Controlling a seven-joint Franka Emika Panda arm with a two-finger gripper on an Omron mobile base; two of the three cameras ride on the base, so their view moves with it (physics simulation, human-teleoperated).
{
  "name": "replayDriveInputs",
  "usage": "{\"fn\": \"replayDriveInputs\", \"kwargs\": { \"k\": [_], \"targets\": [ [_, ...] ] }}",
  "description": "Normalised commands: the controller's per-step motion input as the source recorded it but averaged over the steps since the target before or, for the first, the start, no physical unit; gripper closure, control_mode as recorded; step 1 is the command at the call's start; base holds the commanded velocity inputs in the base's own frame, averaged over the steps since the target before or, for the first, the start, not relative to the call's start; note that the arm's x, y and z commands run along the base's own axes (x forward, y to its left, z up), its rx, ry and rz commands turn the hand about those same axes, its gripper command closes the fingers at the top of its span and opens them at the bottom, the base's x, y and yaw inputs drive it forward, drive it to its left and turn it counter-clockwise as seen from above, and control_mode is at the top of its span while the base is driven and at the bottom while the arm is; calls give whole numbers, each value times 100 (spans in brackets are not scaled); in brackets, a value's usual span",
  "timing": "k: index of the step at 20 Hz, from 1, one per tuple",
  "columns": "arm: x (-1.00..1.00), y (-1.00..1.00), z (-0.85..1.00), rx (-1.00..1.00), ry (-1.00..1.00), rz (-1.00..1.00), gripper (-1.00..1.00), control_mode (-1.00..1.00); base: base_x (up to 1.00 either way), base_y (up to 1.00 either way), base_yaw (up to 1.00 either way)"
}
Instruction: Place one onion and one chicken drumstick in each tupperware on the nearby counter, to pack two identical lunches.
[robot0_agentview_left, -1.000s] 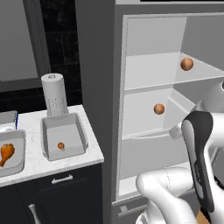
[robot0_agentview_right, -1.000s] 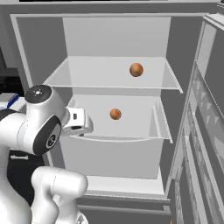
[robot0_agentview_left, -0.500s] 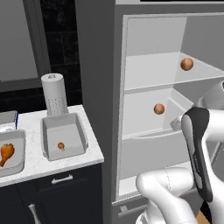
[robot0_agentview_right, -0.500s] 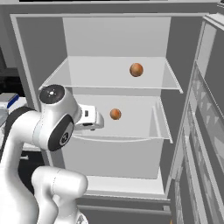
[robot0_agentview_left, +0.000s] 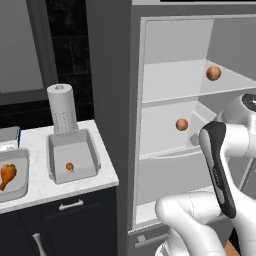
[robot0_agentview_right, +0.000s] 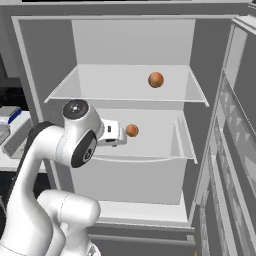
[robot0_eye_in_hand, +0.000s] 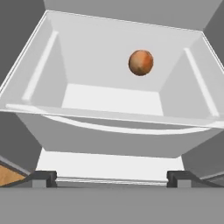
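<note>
Onion (robot0_eye_in_hand: 141, 62) lies ahead of spread pincer (robot0_eye_in_hand: 111, 178), untouched.

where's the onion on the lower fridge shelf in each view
Left base view: lower onion, right of centre, mid-height.
Right base view: at centre, just right of the open gripper.
Hand view: upper right of centre.
Shared landmark: the shelf's curved front lip.

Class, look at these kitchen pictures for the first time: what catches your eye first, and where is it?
The open fridge, with one onion on its upper shelf and another on the shelf below. The white arm's open end effector reaches toward that lower onion. On the counter, one tupperware already holds an onion.
</note>
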Motion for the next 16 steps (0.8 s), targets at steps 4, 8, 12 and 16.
{"fn": "replayDriveInputs", "kwargs": {
  "k": [4,8,12,16],
  "targets": [
    [48,-1,-22,0,0,0,-100,-100,0,0,0],
    [43,-1,-25,0,0,0,-100,-100,0,0,0],
    [31,-9,-31,0,0,0,-100,-100,0,0,0],
    [37,-10,-3,0,0,0,-100,-100,0,0,0]
  ]
}}
